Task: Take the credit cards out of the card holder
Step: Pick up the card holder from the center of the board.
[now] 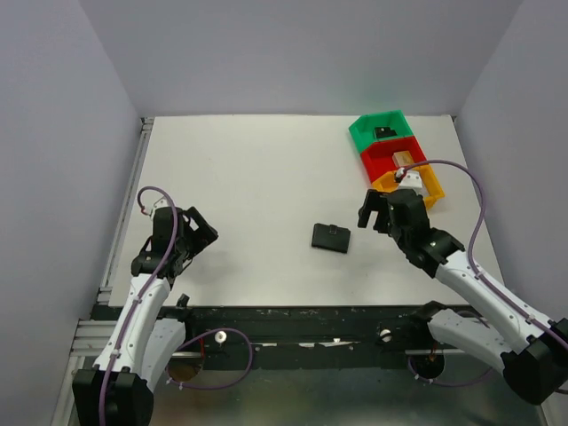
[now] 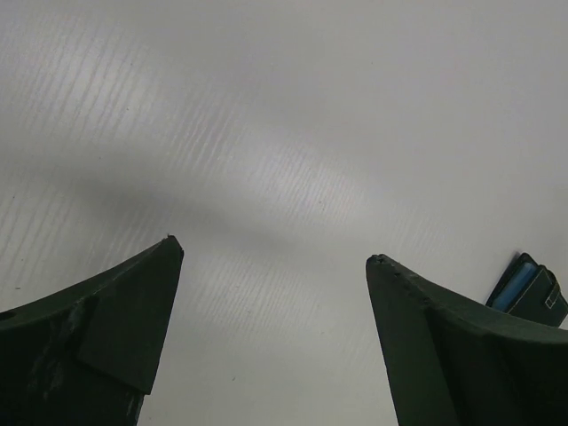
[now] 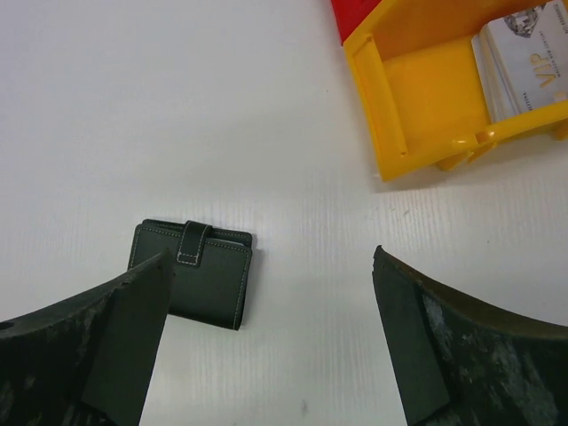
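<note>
Card holder lies flat and shut on the white table, a small black stitched rectangle with its strap tab folded over the front. The table's surface shows fine ribbing up close. Right gripper hovers just beside the holder, which sits at its 8 o'clock, dark wedge-shaped jaws spread wide with nothing between them. Left gripper hangs well apart at the holder's 9 o'clock, jaws equally wide apart. At the holder's 1 o'clock stand three glossy plastic bins in a row: green bin, red bin, yellow bin, pale printed cards stacked inside the yellow one.
</note>
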Action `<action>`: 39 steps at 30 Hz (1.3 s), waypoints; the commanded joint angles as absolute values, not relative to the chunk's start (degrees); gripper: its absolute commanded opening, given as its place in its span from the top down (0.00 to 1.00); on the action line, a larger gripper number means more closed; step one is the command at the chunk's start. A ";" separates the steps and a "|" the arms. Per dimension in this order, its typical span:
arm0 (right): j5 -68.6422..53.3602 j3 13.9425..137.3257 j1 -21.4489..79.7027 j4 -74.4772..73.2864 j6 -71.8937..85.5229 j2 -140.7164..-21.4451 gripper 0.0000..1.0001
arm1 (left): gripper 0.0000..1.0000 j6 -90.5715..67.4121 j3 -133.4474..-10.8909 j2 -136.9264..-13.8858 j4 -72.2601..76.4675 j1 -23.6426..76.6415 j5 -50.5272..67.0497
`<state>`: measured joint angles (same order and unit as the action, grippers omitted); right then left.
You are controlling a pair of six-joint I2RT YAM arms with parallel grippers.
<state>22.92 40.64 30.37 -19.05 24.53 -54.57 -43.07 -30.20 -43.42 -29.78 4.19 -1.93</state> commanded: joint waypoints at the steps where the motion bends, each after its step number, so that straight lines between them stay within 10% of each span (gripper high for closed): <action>1: 18.73 38.94 30.50 -19.95 24.26 -51.86 0.00 | 0.01 -42.37 -30.32 -43.86 -29.36 4.57 1.65; 23: 17.24 37.88 30.59 -19.07 26.63 -54.39 0.00 | 0.01 -40.79 -28.12 -37.97 -26.82 7.82 2.63; 30: 10.82 40.34 30.41 -19.60 29.61 -63.18 0.04 | 0.03 -39.73 -32.61 -42.70 -27.34 23.37 -7.47; 39: 4.66 38.41 28.74 -15.38 35.06 -70.48 0.13 | 0.22 -40.52 -34.97 -57.11 -10.75 31.46 -0.01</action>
<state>9.39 38.89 29.78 -18.26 31.35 -68.88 -40.36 -32.47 -52.18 -21.39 28.58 -3.79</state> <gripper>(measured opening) 0.884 0.825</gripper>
